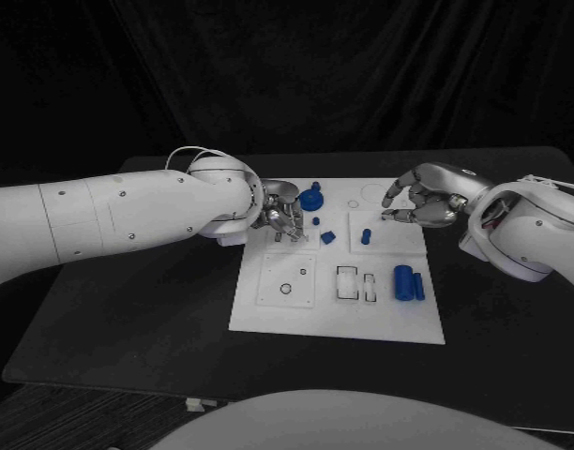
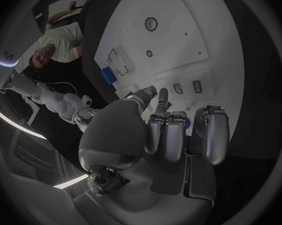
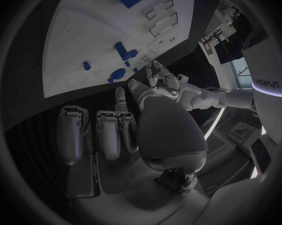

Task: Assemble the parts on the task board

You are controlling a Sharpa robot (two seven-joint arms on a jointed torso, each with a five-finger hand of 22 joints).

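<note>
White task board (image 1: 339,309), a flat rectangular plate with shallow cut-outs, lies in the middle of the black worktop (image 1: 125,328) between two white robot arms. At the board's far-left corner, the silver left hand (image 1: 278,217) hovers low over the plate, fingers (image 2: 166,135) curled downward and close together; whether they pinch anything cannot be told. Just beside that hand stands a round blue knob-like part (image 1: 311,199), with a small blue peg (image 1: 315,221) and a small blue block (image 1: 327,237) near it on the plate. Further right, a short blue upright pin (image 1: 367,235) stands in the board's far half. Nearer the robot, toward the board's right edge, a large blue cylinder (image 1: 402,282) lies on its side, a slimmer blue bar (image 1: 420,286) touching or just beside it. Above the board's far-right corner, the silver right hand (image 1: 422,199) hangs with its fingers (image 3: 110,132) bent inward, apart from the blue pieces; nothing can be made out between them.
</note>
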